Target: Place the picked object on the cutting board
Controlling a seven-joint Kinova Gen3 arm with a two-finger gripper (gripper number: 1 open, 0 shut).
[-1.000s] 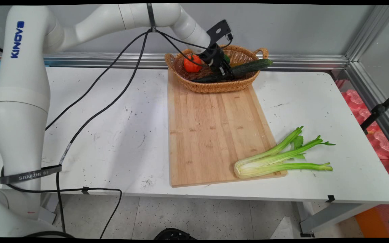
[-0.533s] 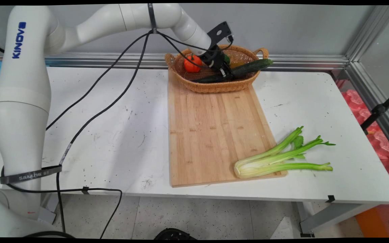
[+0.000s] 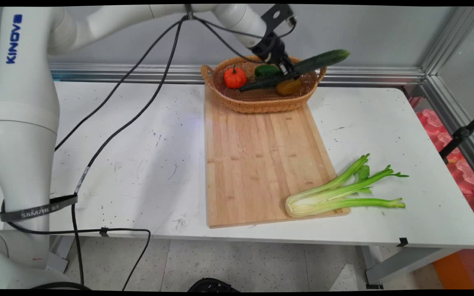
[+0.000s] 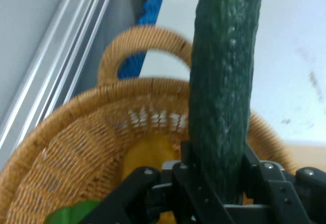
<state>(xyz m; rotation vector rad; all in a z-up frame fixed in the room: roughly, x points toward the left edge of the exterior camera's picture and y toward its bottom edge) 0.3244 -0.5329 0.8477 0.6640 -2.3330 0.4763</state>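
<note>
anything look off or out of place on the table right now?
Only the celery: its cut base sits on the cutting board's near right corner while its stalks hang off onto the table. The gripper holds the cucumber tilted above the basket.

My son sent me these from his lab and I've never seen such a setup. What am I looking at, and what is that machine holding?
It is a white robot arm with a black two-finger gripper. The wide picture comes from a fixed camera looking down across a white table. The close-up comes from a camera on the arm's hand, looking along the gripper. The gripper is shut on a cucumber, held tilted above a wicker basket. In the basket lie a red bell pepper, a green vegetable and a yellowish one. The basket sits at the far end of a wooden cutting board; celery lies across the board's near right corner.
</note>
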